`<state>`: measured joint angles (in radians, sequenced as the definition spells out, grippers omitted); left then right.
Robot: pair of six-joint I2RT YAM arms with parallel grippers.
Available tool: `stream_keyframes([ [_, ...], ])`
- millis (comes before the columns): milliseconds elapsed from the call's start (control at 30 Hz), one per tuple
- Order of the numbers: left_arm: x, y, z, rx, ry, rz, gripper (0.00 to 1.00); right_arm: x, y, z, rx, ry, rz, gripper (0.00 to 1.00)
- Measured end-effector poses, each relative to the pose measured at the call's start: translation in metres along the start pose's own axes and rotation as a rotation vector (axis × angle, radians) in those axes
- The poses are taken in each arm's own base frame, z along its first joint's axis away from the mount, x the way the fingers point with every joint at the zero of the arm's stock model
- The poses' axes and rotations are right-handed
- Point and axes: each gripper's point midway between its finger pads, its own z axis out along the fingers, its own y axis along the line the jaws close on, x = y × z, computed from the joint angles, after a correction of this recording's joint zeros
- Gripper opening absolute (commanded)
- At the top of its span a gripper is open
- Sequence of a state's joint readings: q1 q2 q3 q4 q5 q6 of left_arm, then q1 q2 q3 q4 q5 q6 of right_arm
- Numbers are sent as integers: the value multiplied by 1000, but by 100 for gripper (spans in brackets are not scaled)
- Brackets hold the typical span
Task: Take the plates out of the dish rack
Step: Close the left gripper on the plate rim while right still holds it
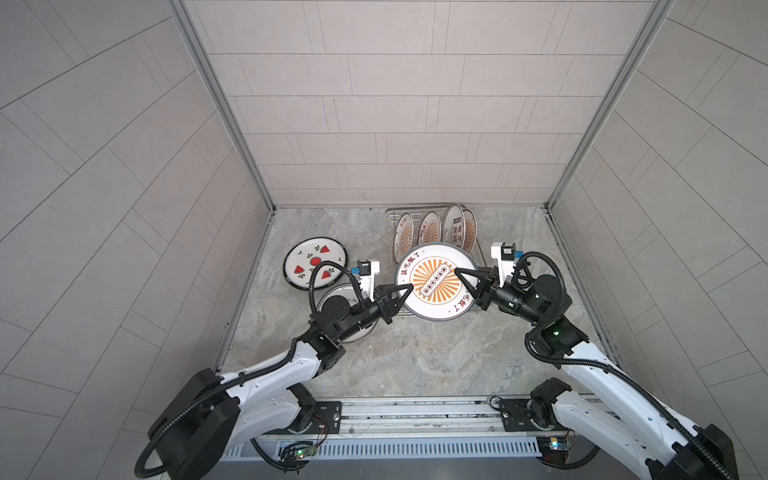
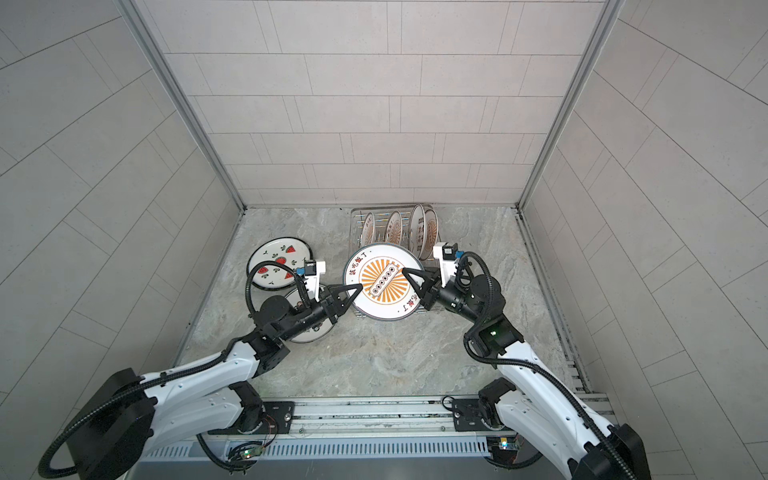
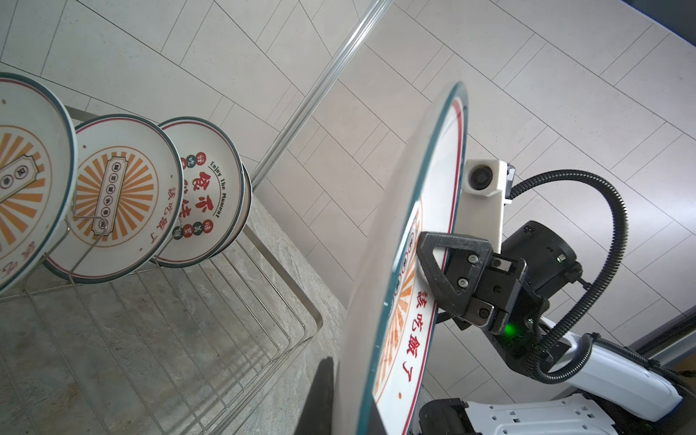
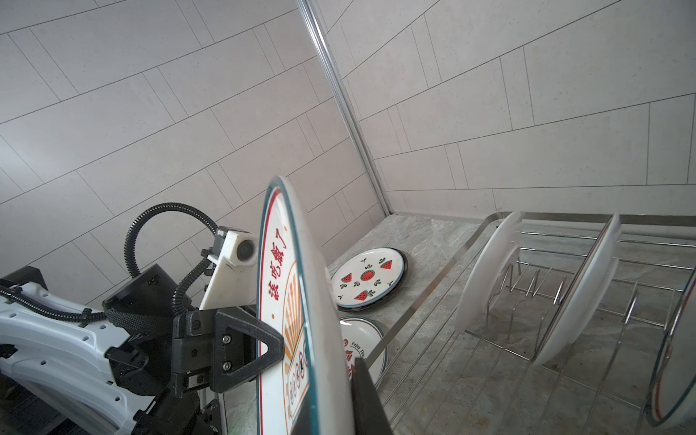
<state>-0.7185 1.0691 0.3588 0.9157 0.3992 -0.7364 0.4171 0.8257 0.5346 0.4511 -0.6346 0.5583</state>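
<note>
A large plate (image 1: 432, 309) with an orange sunburst hangs over the front of the dish rack (image 1: 390, 245), held from both sides. My left gripper (image 1: 408, 287) is shut on its left rim, and my right gripper (image 1: 458, 273) is shut on its right rim. In the left wrist view the plate (image 3: 425, 180) stands edge-on with one of my fingers (image 3: 324, 395) behind it. In the right wrist view it (image 4: 280, 263) is pinched by a finger (image 4: 364, 399). Several sunburst plates (image 1: 428, 228) stand upright at the back of the rack.
A watermelon plate (image 1: 315, 262) lies flat on the marble table left of the rack. A second plate (image 1: 332, 300) lies partly under my left arm. Tiled walls close in the back and both sides.
</note>
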Motion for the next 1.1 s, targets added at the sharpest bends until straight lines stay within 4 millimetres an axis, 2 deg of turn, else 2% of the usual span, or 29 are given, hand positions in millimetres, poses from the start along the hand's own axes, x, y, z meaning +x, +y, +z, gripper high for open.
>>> stream_keyframes([
  [133,0,0,-1,-5,0,5,0,2,-2,1,12,7,1,25],
  [367,3,4,-2,-27,8,8,0,3,-7,2,43,13,11,77],
  [500,2,4,-4,-35,1,12,0,3,-9,2,57,18,7,93],
  [633,-1,5,-6,-46,-14,13,0,4,-13,2,89,23,15,95],
  [700,-2,7,-6,-57,-23,13,0,2,-16,0,115,17,15,99],
  [933,-1,20,-12,-124,-37,6,0,-9,-20,-14,189,-27,-4,100],
  [1100,-13,25,-23,-188,-81,7,0,-14,-24,-21,235,-52,-28,100],
])
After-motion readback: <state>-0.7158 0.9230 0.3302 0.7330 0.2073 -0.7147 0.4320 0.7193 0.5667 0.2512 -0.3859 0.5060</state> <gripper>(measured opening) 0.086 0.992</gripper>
